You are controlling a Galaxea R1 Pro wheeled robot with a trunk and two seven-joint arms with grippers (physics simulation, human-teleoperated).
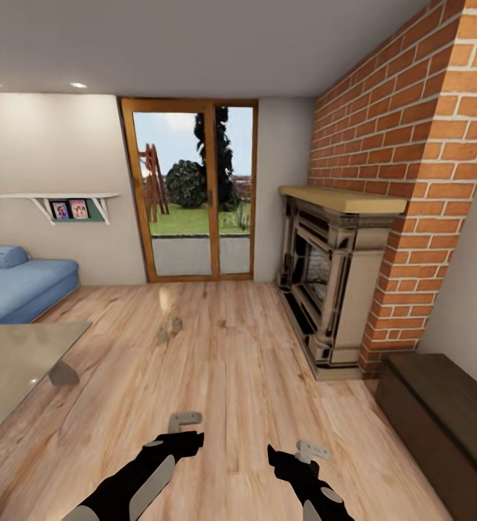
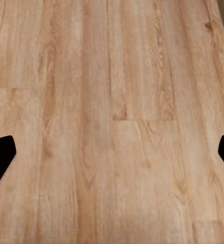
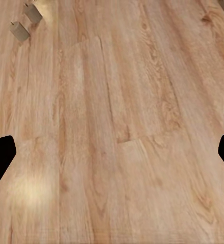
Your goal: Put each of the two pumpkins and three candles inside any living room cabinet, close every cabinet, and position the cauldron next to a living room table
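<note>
Judging by how things lie, the task looks barely begun. Both hands hang low over bare plank floor (image 1: 231, 376) with nothing in them: the left hand (image 1: 185, 427) and the right hand (image 1: 307, 452) show in the head view, but whether their fingers stand apart or together cannot be told there. In each wrist view the two dark fingertips (image 2: 1, 157) sit at opposite edges with only floor between, which suggests they are apart.

Two candles (image 1: 169, 331) stand on the floor well ahead of the left hand, close to each other; they also show far off in the right wrist view (image 3: 25, 20). The cabinet (image 1: 448, 427), dark and low, lies just off the right hand's outer side, its front apparently shut. The coffee table with its glossy grey top sits beyond the left hand's outer side, with the blue sofa (image 1: 21, 282) behind it.

Still to do, as I read it: gather the candles, find the remaining things, stow them, close up, place the cauldron.
</note>
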